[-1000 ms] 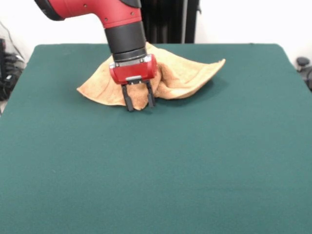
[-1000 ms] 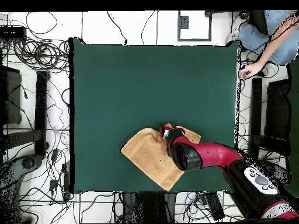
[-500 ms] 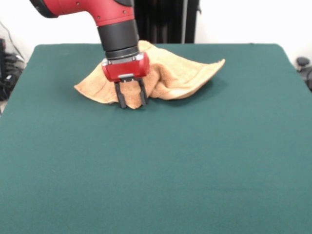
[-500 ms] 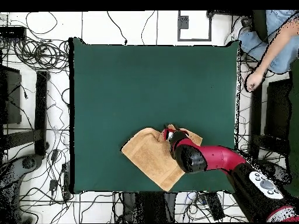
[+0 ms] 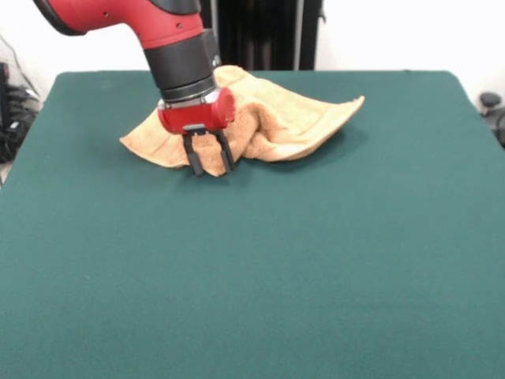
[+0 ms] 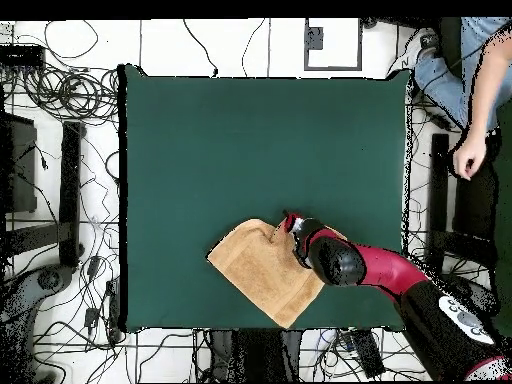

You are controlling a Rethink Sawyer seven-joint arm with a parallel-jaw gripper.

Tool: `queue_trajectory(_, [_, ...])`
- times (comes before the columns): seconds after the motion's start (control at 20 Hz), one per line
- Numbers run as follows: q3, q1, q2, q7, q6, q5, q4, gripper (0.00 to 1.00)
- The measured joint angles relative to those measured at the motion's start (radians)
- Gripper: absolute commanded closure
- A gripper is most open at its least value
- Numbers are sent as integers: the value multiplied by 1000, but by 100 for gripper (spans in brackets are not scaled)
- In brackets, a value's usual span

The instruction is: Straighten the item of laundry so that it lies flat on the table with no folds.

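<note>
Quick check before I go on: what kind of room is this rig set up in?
Most likely a robotics lab: a green felt table ringed by loose cables on a white floor, a seated person at its edge, the gripper on a towel.

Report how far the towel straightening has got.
Done: nothing looks finished; the towel is rumpled, with raised folds, on the table. In hand: the gripper sits at the towel's near edge, fingers apart. Left: spreading it fully flat.

The table (image 5: 316,260) was covered in dark green cloth. A rumpled tan towel (image 5: 292,122) lay on it near one edge.
</note>
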Motion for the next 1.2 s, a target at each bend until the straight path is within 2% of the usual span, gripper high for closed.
queue_trajectory(0.8, [22,-8,12,0,134,70,-44,0])
queue_trajectory(1.2, [25,-12,15,0,148,79,-48,0])
